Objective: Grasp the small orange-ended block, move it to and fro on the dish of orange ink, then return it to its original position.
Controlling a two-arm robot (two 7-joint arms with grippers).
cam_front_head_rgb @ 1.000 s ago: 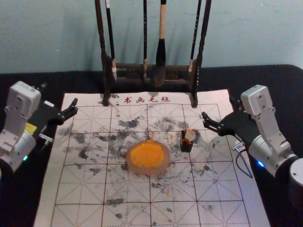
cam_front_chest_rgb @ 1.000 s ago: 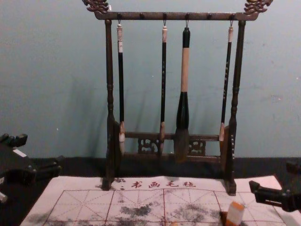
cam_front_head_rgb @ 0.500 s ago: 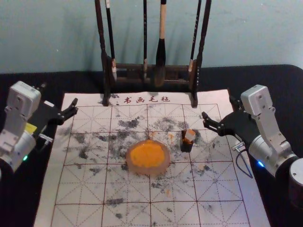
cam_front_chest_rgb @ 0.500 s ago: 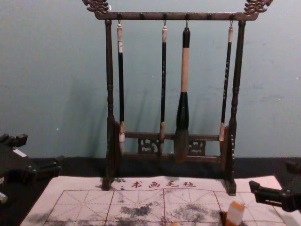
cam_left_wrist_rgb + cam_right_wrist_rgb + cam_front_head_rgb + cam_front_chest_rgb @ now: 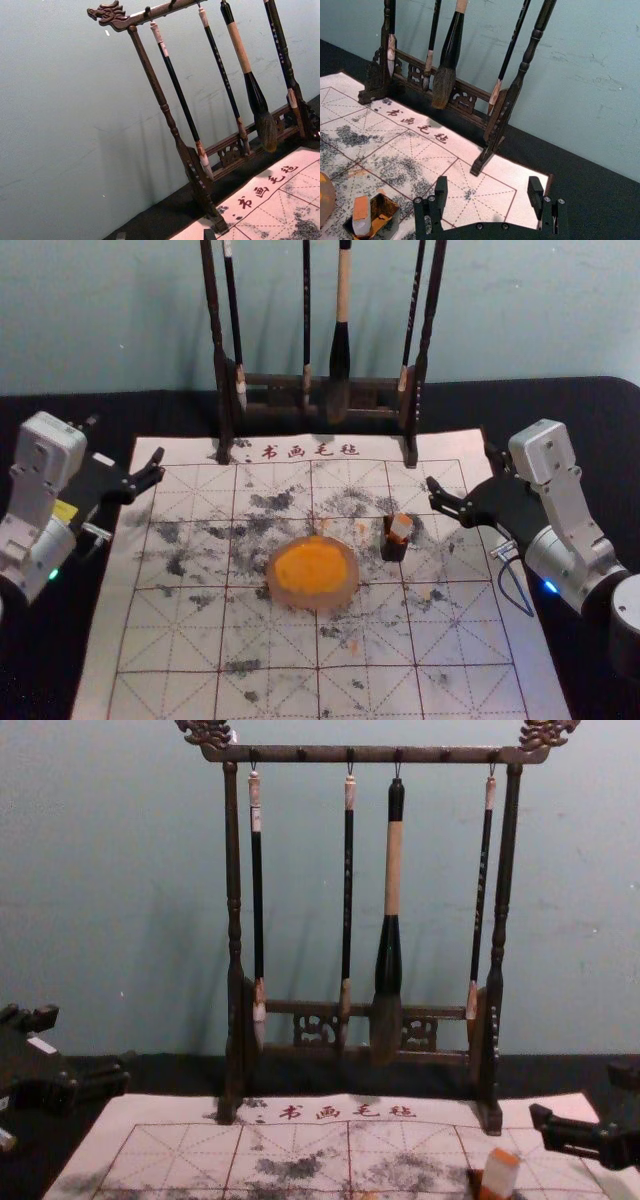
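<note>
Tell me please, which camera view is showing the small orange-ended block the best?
The right wrist view: the block is large there, with orange and pale surfaces, standing in its dark open box. The head view shows it smaller, from above; the chest view shows its pale side and orange top.

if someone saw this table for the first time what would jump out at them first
Probably the bright orange ink in a round pale dish near the middle of the black-blotched white cloth. Behind stands a dark carved wooden rack hung with four brushes; right of the dish, a small white-and-orange block tilts out of a dark square pot. The black left gripper and right gripper flank the cloth, jaws open.
</note>
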